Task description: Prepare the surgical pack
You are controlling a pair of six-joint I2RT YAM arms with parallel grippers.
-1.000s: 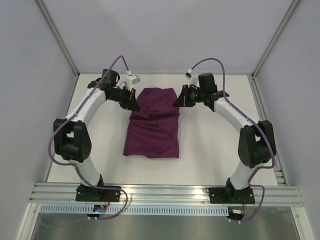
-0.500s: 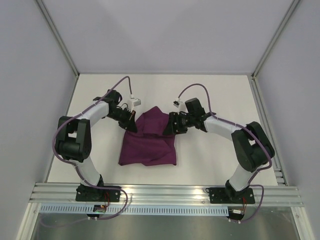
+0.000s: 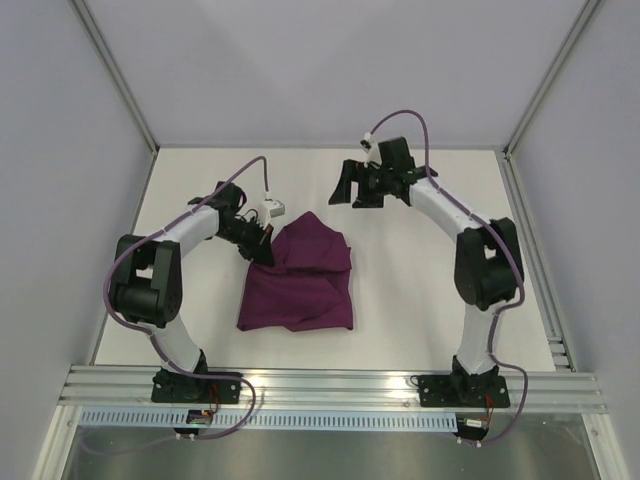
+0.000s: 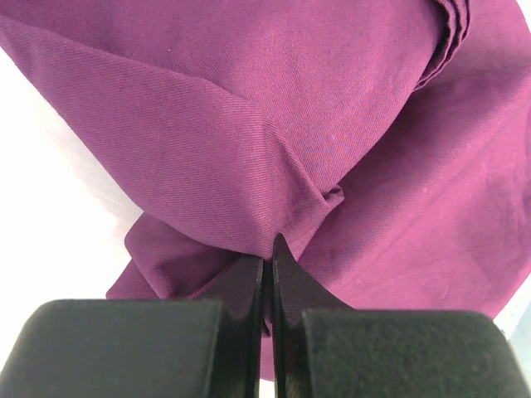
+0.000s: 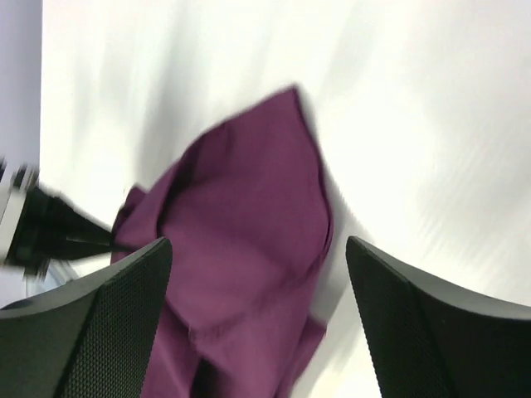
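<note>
The purple cloth (image 3: 298, 285) lay bunched on the table (image 3: 420, 290), its far-left corner pinched in the closed left gripper (image 4: 267, 274). The right gripper (image 3: 348, 188) hung wide open and empty beyond the cloth's far edge. It probably needed the far-right corner, so both could pull evenly. The cloth's long axis ran near-to-far, peak pointing away.

**Overhead view:** bright, even, diffuse light. The white counter (image 3: 430, 290) is nearly washed out, and only faint, soft shadows edge the purple cloth (image 3: 300, 280).

**Left wrist view:** sharp focus with the cloth's weave crisp. The counter is blown to pure white and the left tool (image 4: 267, 261) is featureless black.

**Right wrist view:** heavy motion blur smears the cloth's edges and streaks the counter. The right tool (image 5: 257, 249) is sharp.
</note>
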